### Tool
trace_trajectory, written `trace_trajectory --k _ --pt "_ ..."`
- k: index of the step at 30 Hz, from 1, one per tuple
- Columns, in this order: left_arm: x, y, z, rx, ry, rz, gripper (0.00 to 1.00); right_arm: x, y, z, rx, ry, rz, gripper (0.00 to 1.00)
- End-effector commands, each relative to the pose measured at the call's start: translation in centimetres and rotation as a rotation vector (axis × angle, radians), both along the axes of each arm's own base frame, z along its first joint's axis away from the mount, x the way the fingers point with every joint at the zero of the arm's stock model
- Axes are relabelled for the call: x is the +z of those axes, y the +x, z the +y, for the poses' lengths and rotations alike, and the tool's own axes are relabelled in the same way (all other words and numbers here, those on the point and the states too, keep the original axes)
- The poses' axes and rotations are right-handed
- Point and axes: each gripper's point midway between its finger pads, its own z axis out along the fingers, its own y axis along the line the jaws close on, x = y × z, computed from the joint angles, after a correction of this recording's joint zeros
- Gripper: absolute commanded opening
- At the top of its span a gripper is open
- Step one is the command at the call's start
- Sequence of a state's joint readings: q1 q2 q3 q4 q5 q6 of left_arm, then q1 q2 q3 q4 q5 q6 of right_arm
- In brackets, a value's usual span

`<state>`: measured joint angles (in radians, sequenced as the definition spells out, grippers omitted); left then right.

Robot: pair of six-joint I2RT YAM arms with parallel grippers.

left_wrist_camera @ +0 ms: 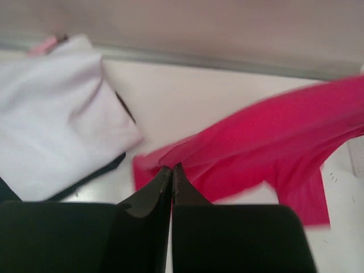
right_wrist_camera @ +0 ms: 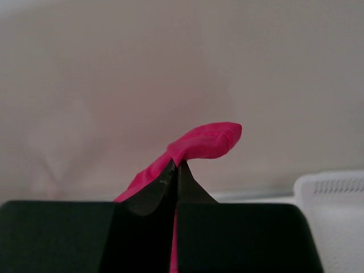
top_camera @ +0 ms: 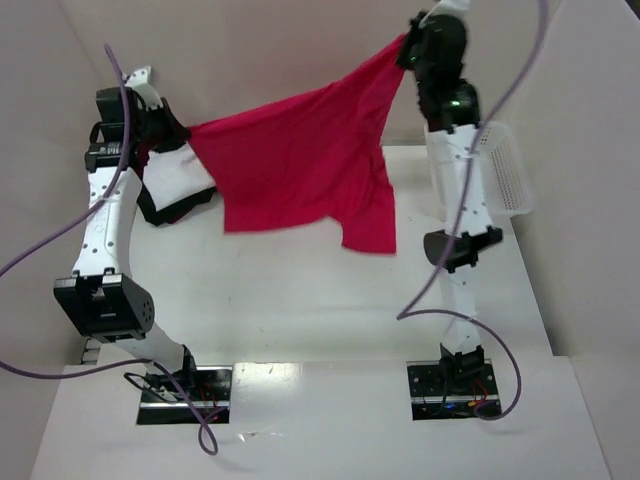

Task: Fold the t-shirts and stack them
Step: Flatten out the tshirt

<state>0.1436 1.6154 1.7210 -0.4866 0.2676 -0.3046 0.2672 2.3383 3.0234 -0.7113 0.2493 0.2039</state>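
The crimson red t-shirt (top_camera: 300,160) hangs spread in the air between both arms over the back of the table. My left gripper (top_camera: 180,135) is shut on its left corner; in the left wrist view the jaws (left_wrist_camera: 172,168) pinch red cloth (left_wrist_camera: 273,148). High at the back right, my right gripper (top_camera: 408,48) is shut on the other corner, and a red fold (right_wrist_camera: 207,141) pokes out above its tips (right_wrist_camera: 177,164). A folded white t-shirt (top_camera: 175,172) lies on a black t-shirt (top_camera: 160,212) at the back left, below the left gripper.
A white plastic mesh basket (top_camera: 505,170) stands at the right edge of the table, behind the right arm. The white table (top_camera: 300,300) runs bare toward the arm bases. A wall closes the back.
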Motion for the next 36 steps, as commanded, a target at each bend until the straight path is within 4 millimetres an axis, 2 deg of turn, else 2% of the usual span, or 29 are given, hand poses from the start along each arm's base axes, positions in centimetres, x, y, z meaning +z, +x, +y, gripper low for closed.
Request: trace_trajectory --k 1,2,3,4,6,7,8,9,10,11,12,13,14,16,18,19,20,23,24,25,26,27,29,30,32,33,34,35,36 --pt "12.8 -3.6 -1.1 -0.077 0.093 -0.315 0.00 15.8 -11.7 -5.7 -0.082 0.035 -0.302 0.00" --pt "14.2 -4.5 -1.2 -0.077 0.099 -0.348 0.00 16.5 -13.2 -5.8 -0.062 0.033 -0.305 0.00" --pt "16.5 -6.2 -1.4 -0.075 0.110 -0.405 0.00 21.7 -19.4 -6.7 -0.033 0.063 -0.437 0.00" --pt "17.7 -7.1 -1.5 -0.077 0.125 -0.437 0.00 19.6 -18.6 -6.5 -0.033 0.037 -0.374 0.00" --pt "20.2 -9.3 -1.7 -0.068 0.146 -0.493 0.00 21.8 -23.2 -7.3 -0.016 0.040 -0.458 0.00" --pt "21.6 -10.6 -1.9 -0.069 0.163 -0.526 0.00 25.7 -30.2 -9.0 -0.021 0.077 -0.607 0.00" --pt "23.5 -13.1 -2.0 -0.051 0.176 -0.582 0.00 24.2 -30.5 -9.0 -0.020 0.069 -0.576 0.00" --pt "25.0 -15.8 -1.8 -0.013 0.189 -0.619 0.00 24.8 -34.4 -9.8 -0.010 0.062 -0.606 0.00" --pt "25.9 -17.2 -1.6 0.007 0.207 -0.643 0.00 24.7 -35.9 -10.1 -0.010 0.062 -0.606 0.00" --pt "26.9 -19.4 -1.4 0.039 0.216 -0.671 0.00 24.0 -38.1 -10.3 0.010 0.045 -0.601 0.00" --pt "27.5 -20.5 -1.2 0.059 0.232 -0.695 0.00 23.8 -39.3 -10.1 0.033 0.040 -0.611 0.00" --pt "28.3 -22.6 -1.2 0.083 0.238 -0.726 0.00 23.0 -40.9 -10.2 0.048 0.052 -0.613 0.00" --pt "29.3 -24.7 -0.8 0.130 0.237 -0.765 0.00 22.3 -41.2 -9.8 0.075 0.055 -0.604 0.00" --pt "30.0 -26.6 -0.3 0.180 0.230 -0.798 0.00 21.6 -42.5 -9.9 0.089 0.058 -0.579 0.00" --pt "31.4 -29.2 0.3 0.248 0.216 -0.861 0.00 21.7 -43.4 -10.0 0.097 0.058 -0.592 0.00" --pt "31.9 -30.3 1.0 0.303 0.205 -0.900 0.00 21.5 -42.9 -9.7 0.110 0.066 -0.581 0.00" --pt "31.9 -30.5 1.7 0.351 0.190 -0.905 0.00 21.4 -42.3 -9.5 0.112 0.073 -0.570 0.00" --pt "30.8 -27.1 2.7 0.378 0.169 -0.844 0.00 19.4 -38.4 -9.1 0.079 0.072 -0.482 0.00" --pt "29.7 -24.5 2.8 0.364 0.170 -0.797 0.00 17.8 -35.9 -9.0 0.053 0.065 -0.422 0.00" --pt "29.2 -22.9 2.3 0.327 0.138 -0.784 0.00 17.0 -34.6 -9.1 0.030 0.051 -0.399 0.00" --pt "26.5 -19.2 2.4 0.298 0.126 -0.703 0.00 16.1 -32.7 -9.5 -0.018 0.053 -0.372 0.00" --pt "25.0 -17.3 1.6 0.245 0.097 -0.663 0.00 13.6 -30.5 -9.2 -0.034 0.038 -0.304 0.00" --pt "21.6 -14.0 1.7 0.222 0.091 -0.580 0.00 10.6 -27.7 -8.9 -0.056 0.033 -0.229 0.00" --pt "18.4 -11.4 1.1 0.172 0.067 -0.527 0.00 7.5 -25.3 -8.2 -0.053 0.044 -0.165 0.00" --pt "14.3 -9.4 1.2 0.158 0.058 -0.441 0.00 3.7 -22.9 -7.7 -0.069 0.066 -0.085 0.00" --pt "10.1 -7.7 1.5 0.158 0.051 -0.350 0.00 -0.2 -20.8 -6.8 -0.057 0.062 -0.016 0.00" --pt "8.0 -7.0 1.6 0.157 0.048 -0.308 0.00 -2.1 -19.8 -6.4 -0.060 0.107 0.012 0.00" --pt "5.4 -6.1 1.7 0.157 0.045 -0.258 0.00 -6.5 -18.8 -5.5 -0.036 0.105 0.087 0.00" --pt "3.7 -5.4 2.0 0.167 0.046 -0.233 0.00 -9.2 -17.3 -5.1 -0.041 0.115 0.133 0.00"
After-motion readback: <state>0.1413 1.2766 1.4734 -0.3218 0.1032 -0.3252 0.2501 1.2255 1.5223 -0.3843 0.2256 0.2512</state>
